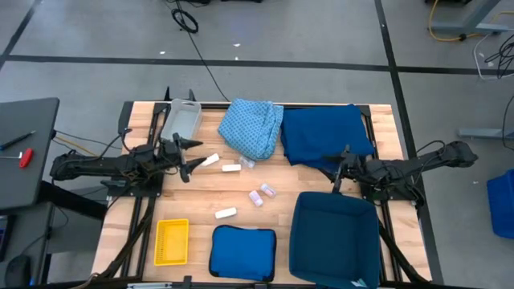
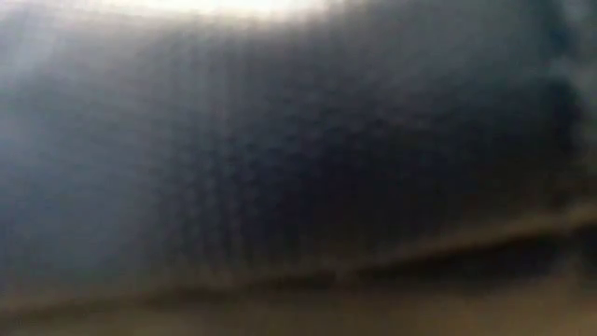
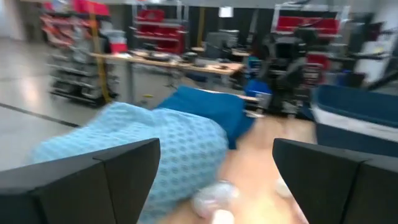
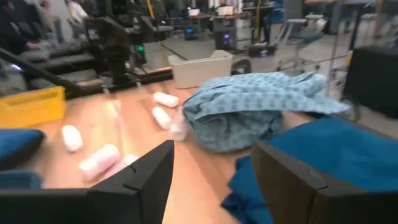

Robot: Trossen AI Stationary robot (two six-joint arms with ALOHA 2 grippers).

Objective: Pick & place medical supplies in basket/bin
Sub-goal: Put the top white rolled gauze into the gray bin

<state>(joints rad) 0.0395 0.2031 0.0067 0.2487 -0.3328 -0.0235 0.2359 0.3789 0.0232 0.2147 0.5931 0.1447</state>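
Judging by how things lay, the task had barely started: the yellow basket (image 1: 171,242) at about seven o'clock on the table, the grey tray (image 1: 181,119) at about eleven o'clock and the big dark blue bin (image 1: 335,239) at about five o'clock all looked empty from above. Every supply was still out on the wooden table (image 1: 241,193). Several small white and pale pink packets (image 1: 226,213) were scattered around the middle, the light blue patterned cloth (image 1: 252,126) was heaped toward twelve o'clock, and the dark blue cloth (image 1: 325,135) lay touching it on the one o'clock side. The left gripper (image 1: 193,154) sat near nine o'clock with its fingers spread wide and nothing between them, pointing at the nearest packets. The right gripper (image 1: 340,173) was near three o'clock at the edge of the dark blue cloth, partly open and empty, as its wrist view showed. So all the sorting seemed left to do. A flat blue pad (image 1: 242,252) rested at six o'clock. The table stood on a grey floor marked with dark tape lines, with cables trailing behind, and the wrist views showed workbenches and shelves beyond. The low view was blocked by something dark and close.
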